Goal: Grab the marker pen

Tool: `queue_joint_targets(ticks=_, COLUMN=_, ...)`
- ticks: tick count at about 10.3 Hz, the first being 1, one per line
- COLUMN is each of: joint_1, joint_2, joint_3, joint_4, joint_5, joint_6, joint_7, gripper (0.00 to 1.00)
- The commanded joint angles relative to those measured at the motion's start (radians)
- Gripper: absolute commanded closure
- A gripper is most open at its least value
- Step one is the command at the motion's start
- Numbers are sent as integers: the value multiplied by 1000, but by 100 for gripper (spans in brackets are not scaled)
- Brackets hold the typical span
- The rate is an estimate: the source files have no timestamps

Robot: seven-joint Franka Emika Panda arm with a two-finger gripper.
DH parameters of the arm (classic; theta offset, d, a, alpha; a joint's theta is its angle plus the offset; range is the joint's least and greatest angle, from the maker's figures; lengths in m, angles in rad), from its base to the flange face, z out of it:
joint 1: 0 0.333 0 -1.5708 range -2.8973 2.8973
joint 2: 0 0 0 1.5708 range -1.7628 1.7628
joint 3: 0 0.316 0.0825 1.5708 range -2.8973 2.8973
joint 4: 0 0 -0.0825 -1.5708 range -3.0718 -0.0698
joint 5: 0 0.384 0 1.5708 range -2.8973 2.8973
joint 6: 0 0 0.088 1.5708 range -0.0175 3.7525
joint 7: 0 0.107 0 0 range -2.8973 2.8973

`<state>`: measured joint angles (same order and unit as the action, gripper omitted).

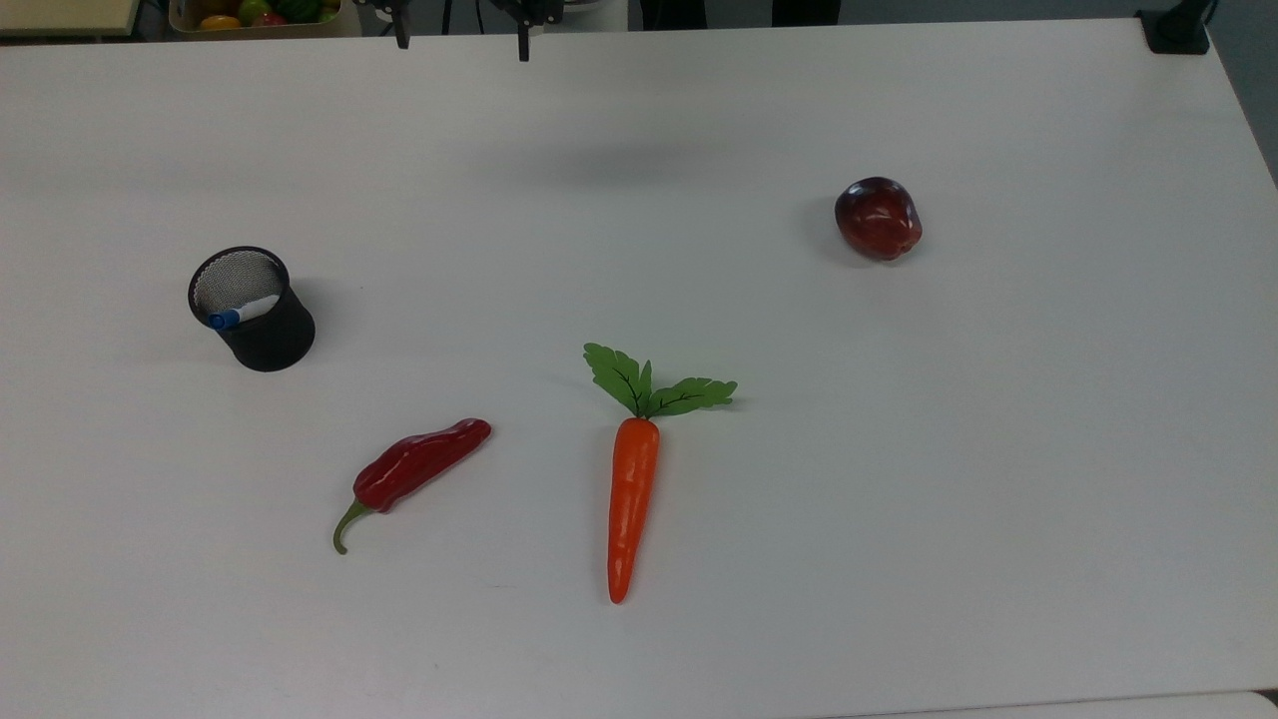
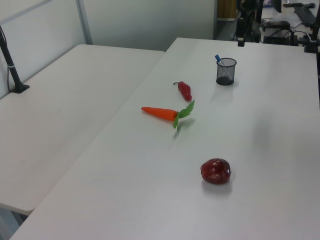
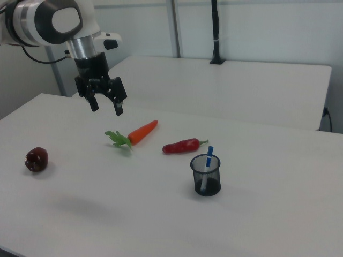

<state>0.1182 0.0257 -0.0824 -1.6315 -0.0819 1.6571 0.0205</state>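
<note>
- The gripper [image 3: 106,106] hung in the air above the white table [image 3: 268,214], its two fingers [image 3: 119,108] spread apart and holding nothing.
- In the top view the fingertips showed at the upper edge, with a soft shadow on the table below them.
- The marker pen [image 3: 207,166] stood tilted inside a black mesh cup [image 3: 206,176], blue cap upward and poking over the rim; in the right view it was well to the right of the gripper and lower, nowhere near the fingers.
- In the top view the cup [image 1: 255,310] sat down and to the left of the gripper, with the pen [image 1: 243,312] leaning against its inner wall.
- A carrot [image 3: 142,132] with green leaves lay on the table just below and to the right of the gripper in the right view, the closest thing to it.
- A red chilli pepper [image 3: 182,145] lay between the carrot and the cup, apart from both.
- A dark red apple [image 3: 36,159] rested well to the lower left of the gripper in the right view, far from the pen.
- In the left view the cup [image 2: 226,71] stood below the gripper [image 2: 241,40].
</note>
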Motion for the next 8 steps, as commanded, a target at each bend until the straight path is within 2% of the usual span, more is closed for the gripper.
queue_joint_targets(ticks=1, joint_1=3, joint_2=-21, joint_3=-7, joint_4=-7, joint_5=19, joint_6=-28, joint_7=-27, gripper=0)
queue_joint_targets(ticks=8, joint_1=-14, joint_2=-13, joint_3=-8, joint_4=-10, joint_5=19, joint_6=-16, joint_7=-27, gripper=0)
